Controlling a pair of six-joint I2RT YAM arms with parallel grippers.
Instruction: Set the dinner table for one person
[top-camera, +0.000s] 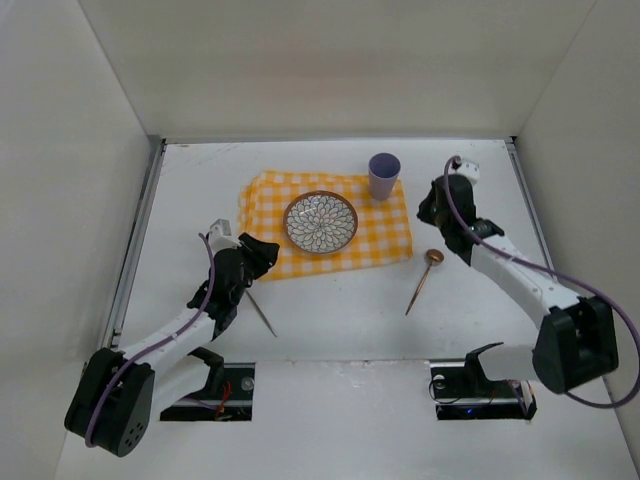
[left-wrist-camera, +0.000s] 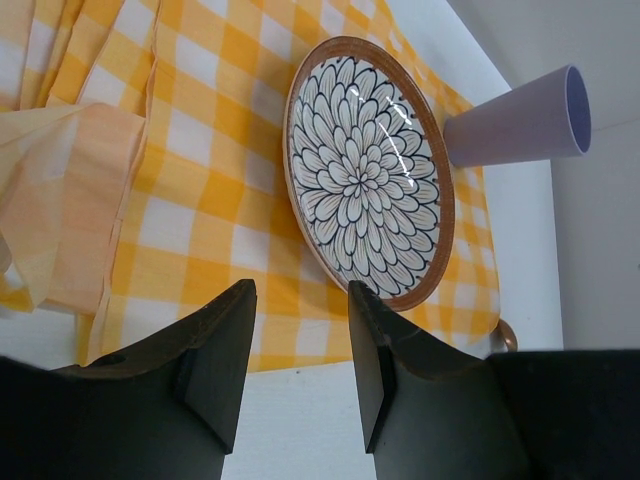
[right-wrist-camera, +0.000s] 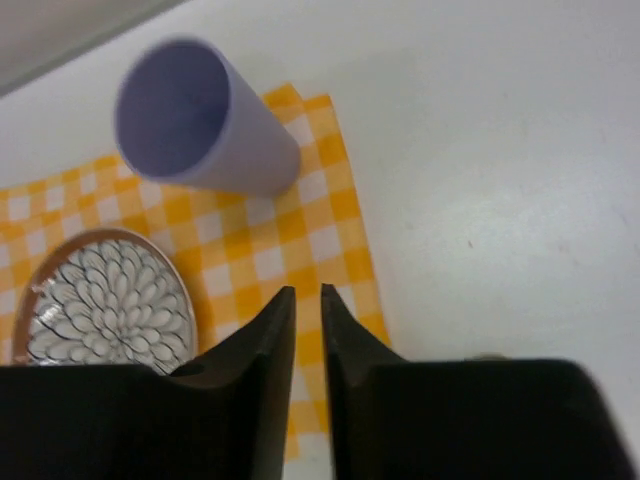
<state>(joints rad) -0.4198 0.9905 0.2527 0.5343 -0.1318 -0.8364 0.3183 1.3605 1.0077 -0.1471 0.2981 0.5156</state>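
Note:
The orange-yellow-and-white checked cloth (top-camera: 385, 235) lies on the white dinner table (top-camera: 340, 320), and it also shows in the left wrist view (left-wrist-camera: 190, 170) and the right wrist view (right-wrist-camera: 300, 230). A floral plate with a brown rim (top-camera: 320, 221) (left-wrist-camera: 365, 170) (right-wrist-camera: 105, 300) sits on the cloth. A purple cup (top-camera: 384, 176) (left-wrist-camera: 520, 125) (right-wrist-camera: 200, 120) stands at the cloth's far right corner. A copper spoon (top-camera: 424, 280) lies right of the cloth. A thin dark utensil (top-camera: 262, 312) lies near the left arm. My left gripper (top-camera: 268, 250) (left-wrist-camera: 300, 290) is open and empty at the cloth's near left edge. My right gripper (top-camera: 425, 212) (right-wrist-camera: 307, 292) is shut and empty above the cloth's right edge.
White walls stand round the table on the left, back and right. A metal rail (top-camera: 135, 240) runs along the left edge. The cloth's left end is folded over in layers (left-wrist-camera: 70, 200). The arm bases (top-camera: 205, 385) sit at the near edge.

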